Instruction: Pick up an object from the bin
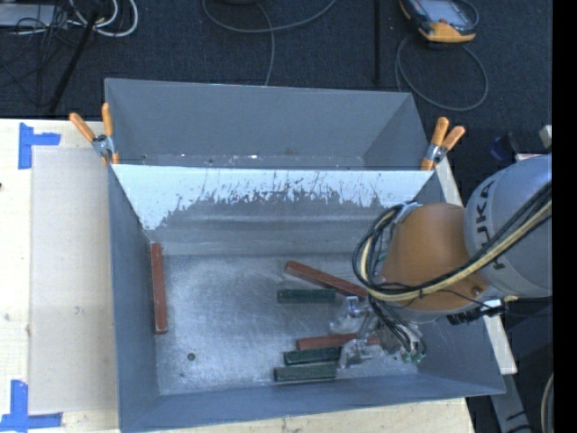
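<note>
Dark floor with loose cables behind; grey bin (pixel 270 142) in front, arm reaching in from the right. The gripper (pixel 358 336) is low over the bin floor near the front right corner, at the right ends of three bars lying side by side: brown bar (pixel 317 342), green bar (pixel 311 356) just in front of it, front bar (pixel 305 374) nearest the front wall. I can't tell whether the gripper is spread or pressed together, since the wrist cover and cables mask it. Nothing is visibly pinched.

Best guess at the target is the brown bar, whose right end is at the gripper. To do it well, straddle the bar across its narrow width, not along it, get fully down to the floor before closing, then lift straight up.

Risks: the green bar is right beside it, so it may get caught or dragged too. An end grasp will likely let the bar droop or swing.

Others: slanted bar (pixel 323 278) runs in under the arm, with the dark bar (pixel 306 296) just in front of it. Both are near, so watch them on the lift. The left bar (pixel 159 287) lies along the left wall, well apart.
</note>
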`<state>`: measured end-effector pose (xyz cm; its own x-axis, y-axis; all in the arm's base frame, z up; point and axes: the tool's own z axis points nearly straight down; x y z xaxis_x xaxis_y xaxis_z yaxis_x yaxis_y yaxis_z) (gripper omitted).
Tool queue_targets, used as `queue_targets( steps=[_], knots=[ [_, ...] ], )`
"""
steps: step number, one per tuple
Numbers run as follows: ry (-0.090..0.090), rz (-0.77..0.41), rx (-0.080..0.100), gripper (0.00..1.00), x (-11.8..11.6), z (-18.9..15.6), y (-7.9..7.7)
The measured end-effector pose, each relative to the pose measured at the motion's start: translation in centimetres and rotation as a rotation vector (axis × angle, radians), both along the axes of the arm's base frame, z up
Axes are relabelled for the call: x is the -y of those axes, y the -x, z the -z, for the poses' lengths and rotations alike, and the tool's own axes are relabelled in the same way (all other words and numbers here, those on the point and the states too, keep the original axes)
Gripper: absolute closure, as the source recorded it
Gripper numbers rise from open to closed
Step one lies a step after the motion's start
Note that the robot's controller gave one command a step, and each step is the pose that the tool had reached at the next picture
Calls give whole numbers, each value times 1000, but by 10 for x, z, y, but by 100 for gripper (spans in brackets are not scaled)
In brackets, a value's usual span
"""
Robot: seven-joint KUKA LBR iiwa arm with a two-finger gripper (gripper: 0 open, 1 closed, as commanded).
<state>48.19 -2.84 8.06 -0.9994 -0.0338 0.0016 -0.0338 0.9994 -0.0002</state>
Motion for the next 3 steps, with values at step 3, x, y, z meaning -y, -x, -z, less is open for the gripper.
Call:
queue_targets(
  steps=[3],
  knots=[
    [0, 40, 2, 100, 2, -158, -13]
  ],
)
